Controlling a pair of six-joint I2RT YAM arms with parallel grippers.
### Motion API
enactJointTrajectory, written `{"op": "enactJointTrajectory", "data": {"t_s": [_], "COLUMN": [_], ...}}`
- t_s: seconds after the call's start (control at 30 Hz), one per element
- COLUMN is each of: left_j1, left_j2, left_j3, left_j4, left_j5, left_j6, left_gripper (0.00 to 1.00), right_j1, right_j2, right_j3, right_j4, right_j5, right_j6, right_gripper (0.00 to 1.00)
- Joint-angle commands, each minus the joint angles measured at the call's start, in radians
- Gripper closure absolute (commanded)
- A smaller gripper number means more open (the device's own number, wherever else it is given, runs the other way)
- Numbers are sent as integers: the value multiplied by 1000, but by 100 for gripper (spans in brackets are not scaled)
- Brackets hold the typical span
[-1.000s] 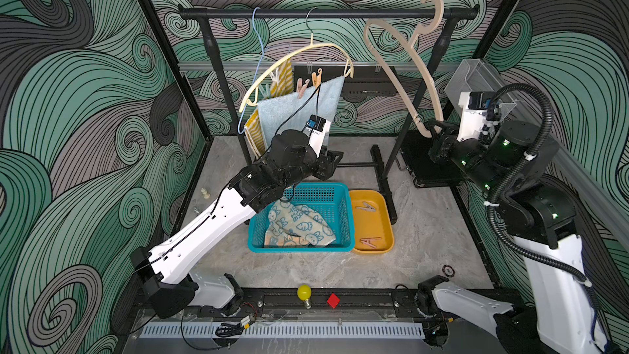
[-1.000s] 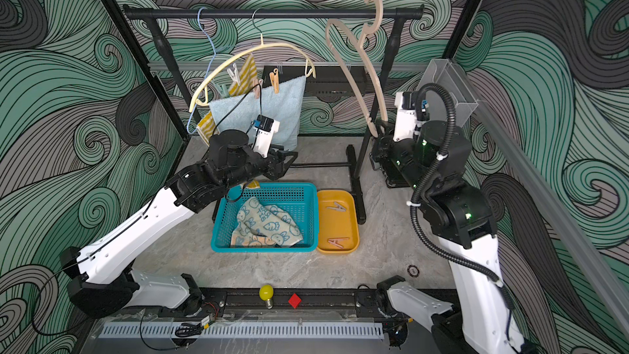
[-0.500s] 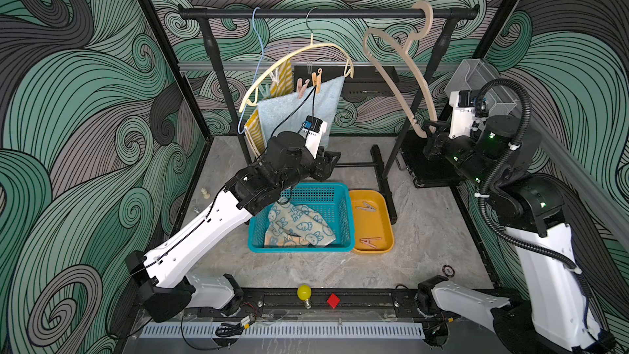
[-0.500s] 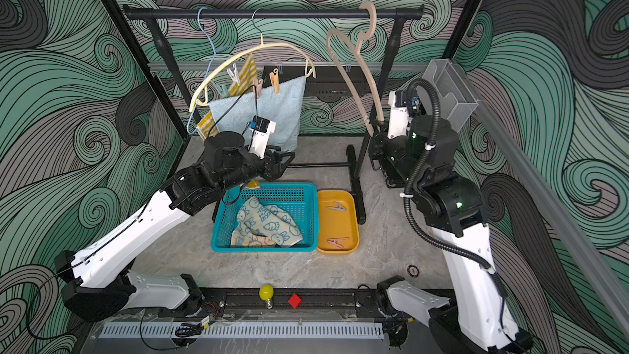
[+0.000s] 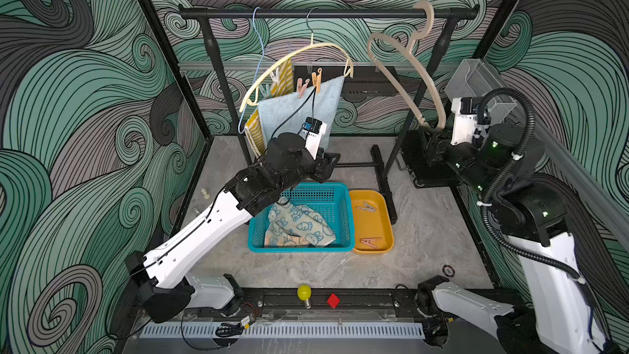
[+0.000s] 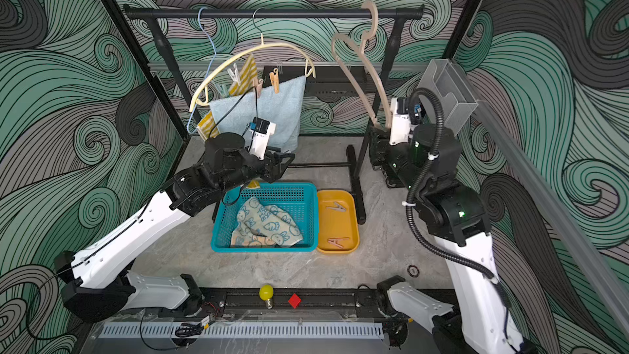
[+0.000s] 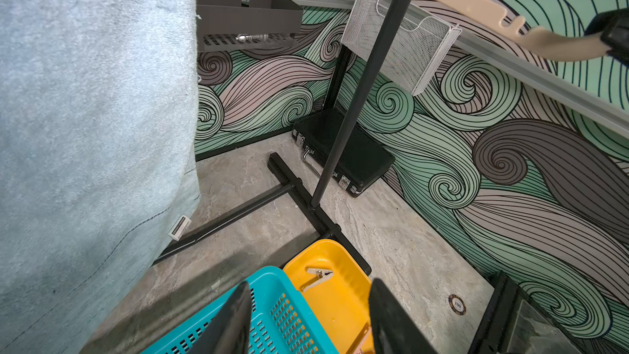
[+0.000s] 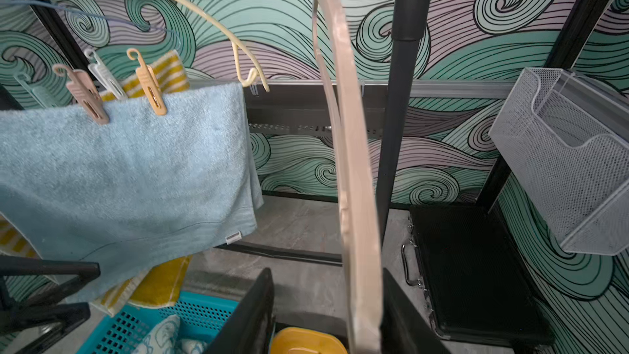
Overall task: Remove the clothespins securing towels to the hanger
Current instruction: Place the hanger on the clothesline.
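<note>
Right wrist view: right gripper (image 8: 326, 279) jaws apart around beige hanger (image 8: 354, 165), no clamp. Left gripper (image 7: 308, 297) spread, empty, above basket (image 7: 272, 272). Pink clothespin (image 8: 86, 97), orange clothespin (image 8: 149, 86) pin blue towel (image 8: 129, 171); next likely pinch beige hanger.

Layout of the surface (image 5: 425, 233). At the rear stands a rack (image 5: 340, 12); on its rail hang, from left to right, a wire hanger (image 5: 261, 49), a curved hanger (image 5: 306, 50) and a flat hanger (image 5: 401, 73). The front towel (image 5: 289, 114) hangs from the curved hanger under 2 clothespins (image 5: 316, 80); the rear towel (image 5: 287, 80) hangs behind it. Before the rack lies a basket (image 5: 326, 185) holding a third towel (image 5: 296, 229). A tray (image 5: 371, 223) touches the basket's right wall and holds 2 clothespins, 1 rearward, 1 forward. A case (image 7: 367, 161) lies behind the rack's right post. The left gripper (image 7: 309, 286) hangs over the basket's rear rim; the right gripper (image 8: 326, 272) has its jaws on either side of the flat hanger's lower end.
</note>
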Motion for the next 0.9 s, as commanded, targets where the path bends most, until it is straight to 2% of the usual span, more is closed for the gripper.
{"op": "enactJointTrajectory", "data": {"t_s": [0.0, 0.17, 0.43, 0.6, 0.87], "left_j1": [4, 4, 4, 2, 2], "left_j2": [-27, -41, -95, -144, -232], "left_j3": [5, 8, 5, 1, 23], "left_j4": [8, 0, -72, -172, -416], "left_j5": [-13, -48, -104, -154, -261], "left_j6": [-3, 5, -3, -44, -141], "left_gripper": [46, 46, 46, 46, 47], "right_j1": [-2, -3, -3, -2, -2], "right_j2": [-33, -86, -186, -243, -344], "right_j3": [-13, -47, -163, -245, -428], "right_j4": [5, -7, -6, -28, -24], "right_j5": [-1, -14, -60, -124, -193], "right_j6": [-4, -12, 10, 33, 53], "right_gripper": [40, 30, 26, 26, 33]}}
